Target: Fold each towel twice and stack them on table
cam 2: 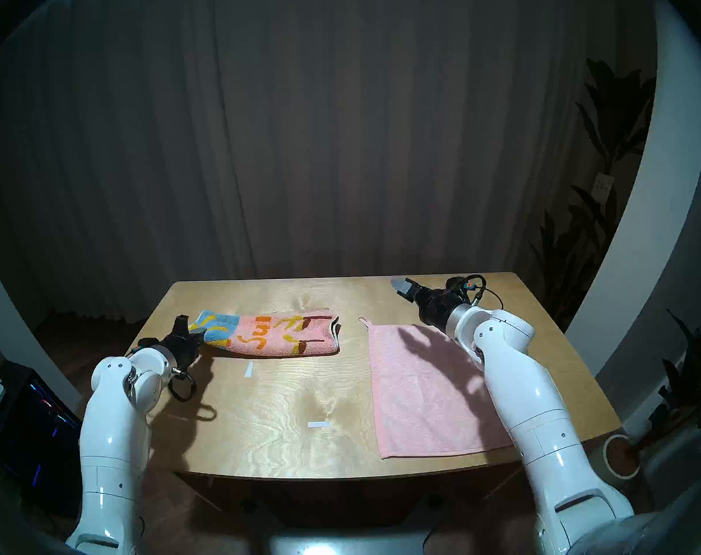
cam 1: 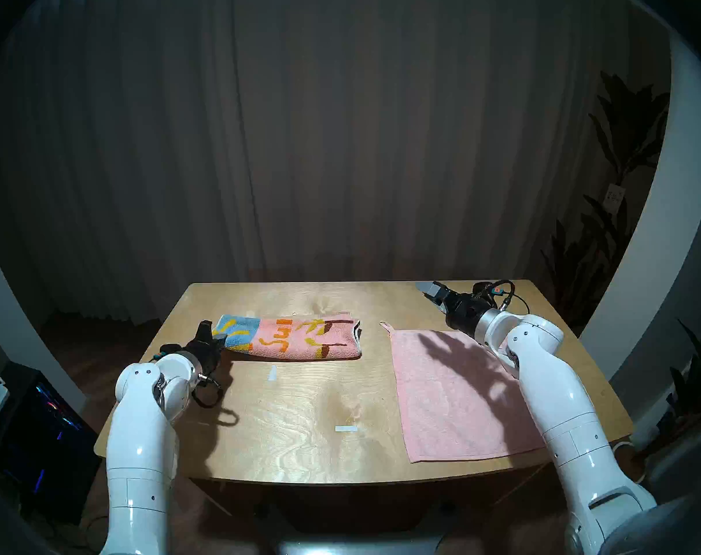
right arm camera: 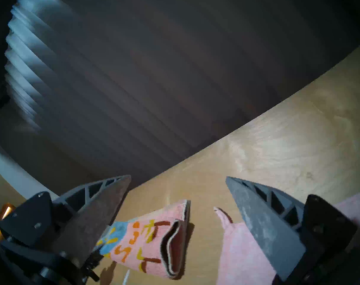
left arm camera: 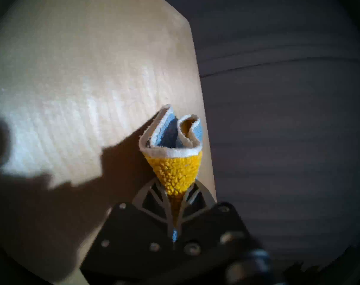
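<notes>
Dark pleated curtains (cam 1: 341, 141) hang behind the plywood table (cam 1: 301, 434), whose pale top carries two small white tape marks (cam 1: 346, 429). At the far left, beside the table, a dark computer case (cam 1: 40, 434) glows with coloured lights. Over the table's left side, the left gripper (cam 1: 219, 338) is clamped tight on the blue-and-yellow end of the patterned towel (cam 1: 297, 338); the left wrist view shows its fingers (left arm camera: 146, 198) pinching the yellow terry, with the hemmed layers curling just past the tips. That end is raised off the wood, while the remainder of this towel lies on the table as a long folded band, its open layered edge facing right. Further right, well apart from it, the plain pink towel (cam 1: 457, 398) lies flat and unfolded, its corner loop (cam 1: 385, 324) pointing to the far left corner. The right arm crosses above this towel. The right gripper (cam 1: 431, 292) hangs over the far right of the table with its jaws spread wide and nothing between them. A leafy plant (cam 1: 621, 149) stands in shadow at the right.
</notes>
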You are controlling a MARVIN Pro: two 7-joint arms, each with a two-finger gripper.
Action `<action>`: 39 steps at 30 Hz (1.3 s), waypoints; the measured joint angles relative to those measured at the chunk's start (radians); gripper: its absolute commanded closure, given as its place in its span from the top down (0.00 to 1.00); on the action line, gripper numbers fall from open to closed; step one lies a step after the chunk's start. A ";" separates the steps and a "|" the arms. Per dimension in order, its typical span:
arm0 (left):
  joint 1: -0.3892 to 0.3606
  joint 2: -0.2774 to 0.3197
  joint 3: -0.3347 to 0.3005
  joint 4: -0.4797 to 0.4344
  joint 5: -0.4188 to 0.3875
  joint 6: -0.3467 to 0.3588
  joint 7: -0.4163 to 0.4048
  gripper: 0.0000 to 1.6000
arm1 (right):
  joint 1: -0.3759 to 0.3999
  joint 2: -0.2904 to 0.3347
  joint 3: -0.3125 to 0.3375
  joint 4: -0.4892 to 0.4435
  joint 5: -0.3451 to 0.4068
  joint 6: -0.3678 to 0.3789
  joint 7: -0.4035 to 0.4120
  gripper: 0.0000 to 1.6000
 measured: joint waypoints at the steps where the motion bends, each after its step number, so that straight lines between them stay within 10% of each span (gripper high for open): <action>1: 0.000 0.000 0.008 -0.009 0.007 -0.001 0.000 0.00 | 0.003 0.005 -0.003 0.010 -0.012 -0.010 0.008 1.00; 25: -0.025 0.043 0.348 -0.128 0.419 -0.080 -0.028 0.00 | 0.045 0.059 0.009 0.193 -0.086 -0.160 0.218 1.00; 39: -0.076 0.038 0.486 -0.126 0.531 -0.103 -0.047 0.00 | 0.034 0.066 0.023 0.200 -0.068 -0.166 0.259 1.00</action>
